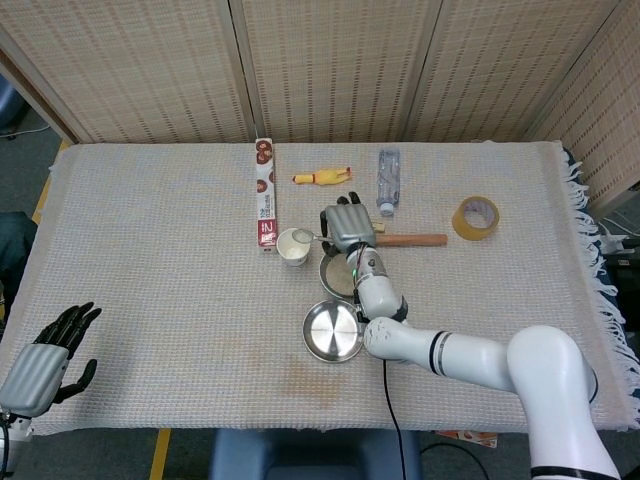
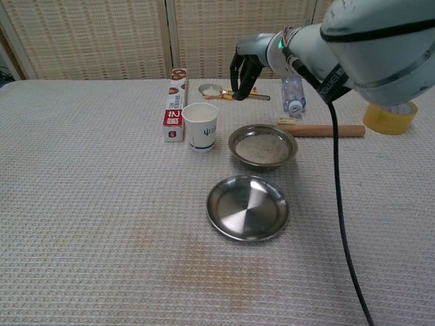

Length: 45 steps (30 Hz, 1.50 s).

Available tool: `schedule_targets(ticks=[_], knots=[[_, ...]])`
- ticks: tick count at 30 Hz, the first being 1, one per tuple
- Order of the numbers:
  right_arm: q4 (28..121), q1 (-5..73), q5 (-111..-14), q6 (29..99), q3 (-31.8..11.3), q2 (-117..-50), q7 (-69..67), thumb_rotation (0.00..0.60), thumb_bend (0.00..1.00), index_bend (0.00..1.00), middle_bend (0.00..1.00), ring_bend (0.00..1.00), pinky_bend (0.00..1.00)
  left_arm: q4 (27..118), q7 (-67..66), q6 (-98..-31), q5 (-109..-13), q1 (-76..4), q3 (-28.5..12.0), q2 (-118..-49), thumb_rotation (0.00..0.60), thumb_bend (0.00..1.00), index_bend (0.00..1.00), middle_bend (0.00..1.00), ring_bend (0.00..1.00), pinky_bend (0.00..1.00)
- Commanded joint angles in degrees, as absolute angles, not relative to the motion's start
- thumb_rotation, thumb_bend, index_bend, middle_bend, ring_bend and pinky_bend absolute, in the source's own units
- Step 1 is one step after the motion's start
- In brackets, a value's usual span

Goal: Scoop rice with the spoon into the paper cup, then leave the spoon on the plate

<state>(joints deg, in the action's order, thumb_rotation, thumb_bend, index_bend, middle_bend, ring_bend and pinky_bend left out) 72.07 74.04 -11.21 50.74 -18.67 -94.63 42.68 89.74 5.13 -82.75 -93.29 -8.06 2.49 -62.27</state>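
Note:
My right hand holds a metal spoon with its handle level; the bowl carries rice and hovers just above and behind the white paper cup. The steel bowl of rice sits right of the cup. An empty steel plate lies in front of the bowl. My left hand rests open at the table's front left corner, far from everything.
Just left of the cup lies a red and white box. A yellow rubber chicken, a plastic bottle, a wooden rolling pin and a tape roll lie toward the back right.

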Motion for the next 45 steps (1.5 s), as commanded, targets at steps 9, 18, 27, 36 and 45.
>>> schedule_targets(ticks=[9,18,27,36,45], knots=[[63.41,80.47,-11.06,59.03,-15.84,-102.83,57.63,0.600,0.33,0.94,0.58,0.12,0.03,89.43,6.59,-83.26,-93.60,-7.98,2.51,-61.76,0.600,0.48,0.00,0.00,0.00,0.20],[60.48,82.43,-12.89,61.61,-15.92,-106.65,66.96,0.600,0.33,0.94,0.58,0.12,0.03,88.83,8.45,-83.43,-93.45,-8.00,2.38,-61.35,0.600,0.48,0.00,0.00,0.00,0.20],[59.05,83.85,-15.02,63.86,-15.57,-108.80,75.93,0.600,0.34,0.94,0.58,0.12,0.03,88.57,9.45,-83.78,-93.87,-7.90,2.55,-61.10,0.600,0.48,0.00,0.00,0.00,0.20],[55.88,86.34,-18.29,64.66,-12.46,-112.95,87.96,0.600,0.34,0.93,0.58,0.12,0.02,88.50,10.00,-84.04,-93.92,-7.83,2.52,-60.90,0.600,0.48,0.00,0.00,0.00,0.20],[54.79,87.23,-30.28,67.00,-5.54,-115.03,94.79,0.600,0.34,0.93,0.58,0.12,0.01,88.13,11.22,-83.78,-94.04,-7.90,2.75,-60.64,0.600,0.48,0.00,0.00,0.00,0.20]])
